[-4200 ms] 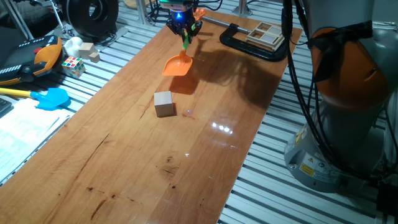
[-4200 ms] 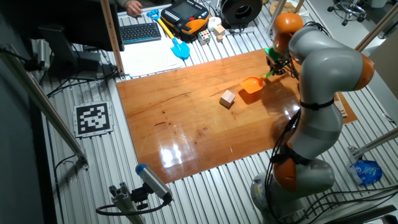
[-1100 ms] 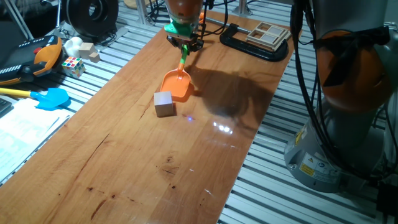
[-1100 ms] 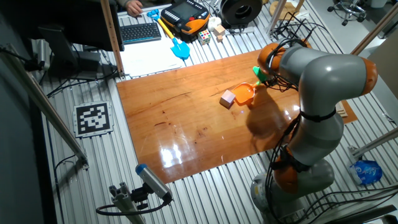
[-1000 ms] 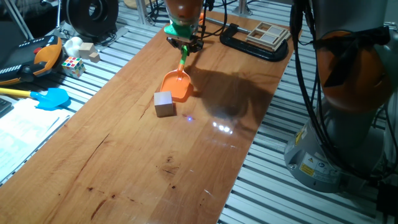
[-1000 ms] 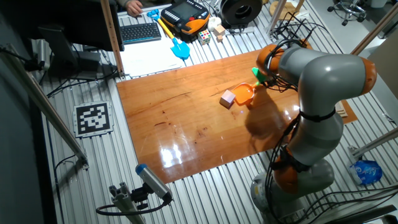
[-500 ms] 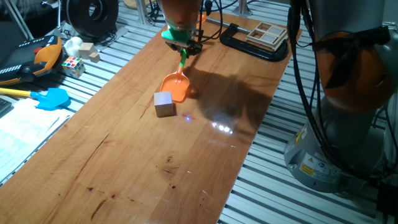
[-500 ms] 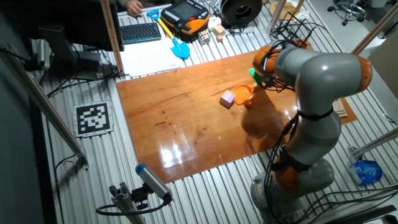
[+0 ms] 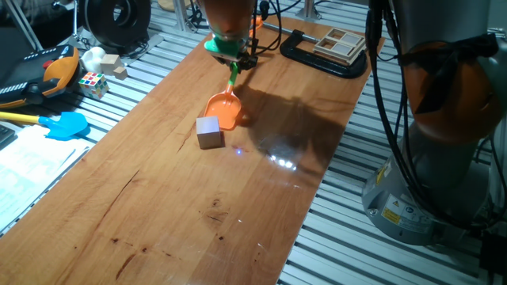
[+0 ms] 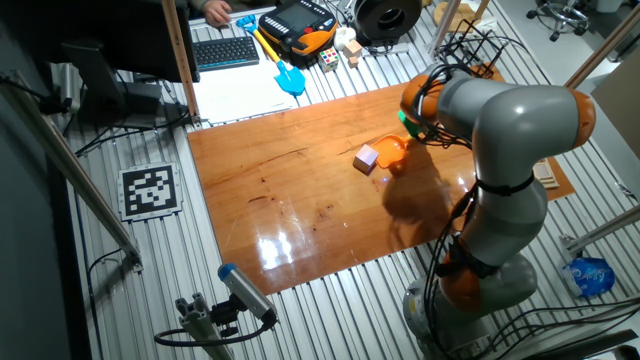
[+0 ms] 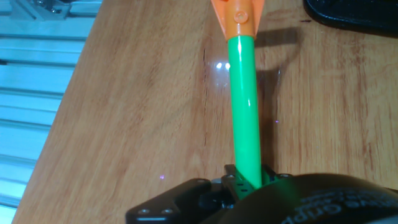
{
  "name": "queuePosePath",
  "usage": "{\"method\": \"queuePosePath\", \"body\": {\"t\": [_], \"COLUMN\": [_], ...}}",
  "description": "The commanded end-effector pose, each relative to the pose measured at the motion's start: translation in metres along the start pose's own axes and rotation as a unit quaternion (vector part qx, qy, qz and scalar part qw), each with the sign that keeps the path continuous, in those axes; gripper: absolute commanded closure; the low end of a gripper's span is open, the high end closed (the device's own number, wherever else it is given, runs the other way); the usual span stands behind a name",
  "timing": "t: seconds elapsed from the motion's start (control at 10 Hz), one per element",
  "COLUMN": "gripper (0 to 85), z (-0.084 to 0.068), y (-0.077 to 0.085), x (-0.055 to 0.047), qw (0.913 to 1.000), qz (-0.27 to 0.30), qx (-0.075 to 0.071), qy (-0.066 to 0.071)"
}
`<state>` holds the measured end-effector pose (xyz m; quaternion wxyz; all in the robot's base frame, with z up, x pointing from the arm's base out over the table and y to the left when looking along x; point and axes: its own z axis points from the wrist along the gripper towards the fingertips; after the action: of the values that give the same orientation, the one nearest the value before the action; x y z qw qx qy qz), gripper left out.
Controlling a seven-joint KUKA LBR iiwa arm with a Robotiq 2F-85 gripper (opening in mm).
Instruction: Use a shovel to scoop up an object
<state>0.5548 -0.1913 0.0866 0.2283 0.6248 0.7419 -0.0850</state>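
The shovel (image 9: 225,108) has an orange blade, which rests low on the wooden table (image 9: 158,198), and a green shaft. My gripper (image 9: 233,62) is shut on the upper end of that shaft. The light-brown wooden cube (image 9: 209,132) stands on the table right at the blade's front edge, seemingly touching it. In the other fixed view the cube (image 10: 366,157) sits just left of the blade (image 10: 390,150), with my gripper (image 10: 410,119) at the shaft. The hand view shows the green shaft (image 11: 245,106) running up to the blade's orange neck; the cube is out of that view.
A black clamp (image 9: 317,57) and a wooden block pad (image 9: 339,43) sit at the table's far end. Left of the table lie a blue-bladed toy shovel (image 9: 55,124), a multicoloured puzzle cube (image 9: 93,83) and wooden blocks (image 9: 111,65). The robot's base (image 9: 432,158) stands at the right.
The shovel has come down from the table's far end to the cube. Over the last second gripper and blade have edged slightly toward the cube; the cube has barely moved.
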Motion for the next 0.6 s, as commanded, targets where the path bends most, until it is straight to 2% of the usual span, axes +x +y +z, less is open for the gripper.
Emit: {"method": "queuePosePath", "body": {"t": [0.0,0.3,0.5], "gripper": [85.0,85.0,85.0], "z": [-0.0001,0.0000,0.0000], "y": [0.0000,0.0001,-0.0001], "x": [-0.0003,-0.0008,0.0009], "qw": [1.0000,0.9999,0.9998], "qz": [0.000,-0.005,-0.007], "qx": [-0.001,-0.007,-0.010], "qy": [-0.001,-0.012,-0.015]}}
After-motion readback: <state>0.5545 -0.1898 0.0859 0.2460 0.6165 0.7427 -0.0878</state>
